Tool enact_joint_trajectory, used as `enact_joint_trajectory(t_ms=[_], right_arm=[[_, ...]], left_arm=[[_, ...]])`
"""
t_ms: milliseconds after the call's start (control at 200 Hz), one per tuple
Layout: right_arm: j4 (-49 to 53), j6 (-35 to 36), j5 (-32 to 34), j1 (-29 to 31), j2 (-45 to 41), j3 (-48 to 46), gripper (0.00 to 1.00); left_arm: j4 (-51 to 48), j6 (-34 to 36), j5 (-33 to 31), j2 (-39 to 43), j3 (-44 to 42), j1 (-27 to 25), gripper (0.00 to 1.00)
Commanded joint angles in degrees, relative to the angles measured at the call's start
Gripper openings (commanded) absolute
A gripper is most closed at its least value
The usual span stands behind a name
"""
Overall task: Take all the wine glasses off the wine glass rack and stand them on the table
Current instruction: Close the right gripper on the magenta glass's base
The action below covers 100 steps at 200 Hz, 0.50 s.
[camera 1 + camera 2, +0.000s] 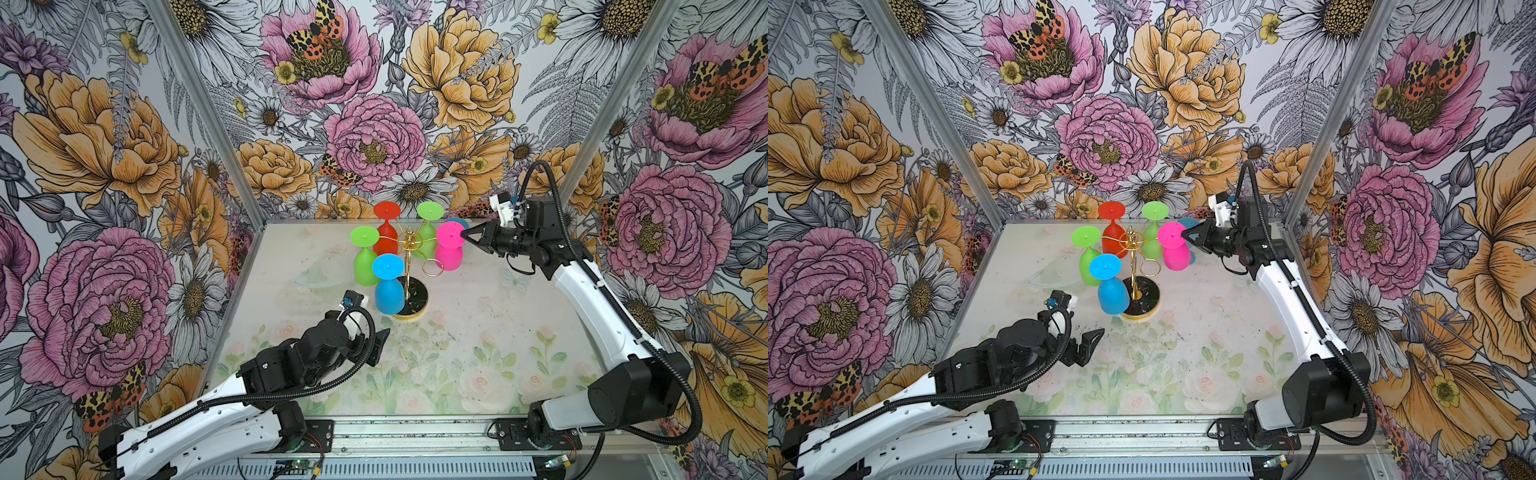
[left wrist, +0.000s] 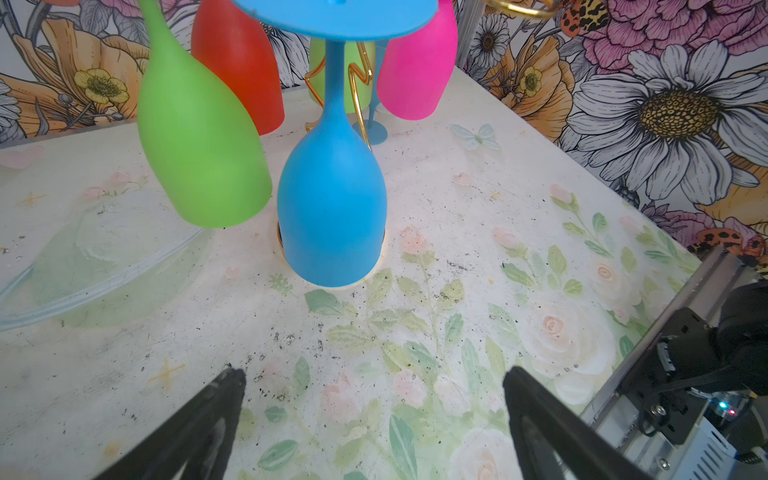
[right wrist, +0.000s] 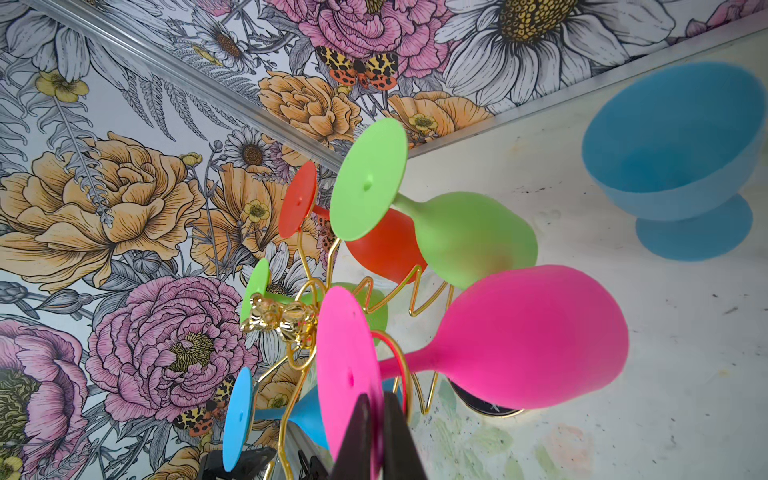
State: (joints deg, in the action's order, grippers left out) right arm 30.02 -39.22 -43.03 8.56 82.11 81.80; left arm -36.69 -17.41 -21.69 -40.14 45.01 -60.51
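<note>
Since the right gripper [image 1: 464, 237] is clamped on the foot rim of the pink wine glass [image 1: 449, 251], draw it rightward, level, out of its loop; no twisting. Glass hangs on the right of the wine glass rack [image 1: 410, 243], far side: foot up, mouth down, long axis near vertical. Near-left, the left gripper [image 2: 372, 376] stands spread.

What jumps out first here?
Bright glasses hang upside down from the gold wine glass rack at the table's far middle. The right gripper pinches the pink wine glass by its foot; the left gripper hangs open near the blue wine glass.
</note>
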Motion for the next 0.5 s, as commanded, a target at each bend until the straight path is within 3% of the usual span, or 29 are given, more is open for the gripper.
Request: enact_joint_trajectory(t_ms=[0, 200, 495], right_arm=[[-1.5, -0.7, -0.9, -0.3, -1.8, -1.1, 0.06], [-3.5, -2.4, -2.6, -0.3, -2.6, -1.2, 0.0], [-6.6, -5.2, -4.4, -0.3, -3.1, -1.5, 0.0]], left_arm=[[-0.1, 0.7, 0.9, 0.9, 0.6, 0.5, 0.99], [0.0, 0.6, 0.9, 0.9, 0.8, 0.5, 0.99], [-0.1, 0.4, 0.8, 1.0, 0.6, 0.6, 0.99]])
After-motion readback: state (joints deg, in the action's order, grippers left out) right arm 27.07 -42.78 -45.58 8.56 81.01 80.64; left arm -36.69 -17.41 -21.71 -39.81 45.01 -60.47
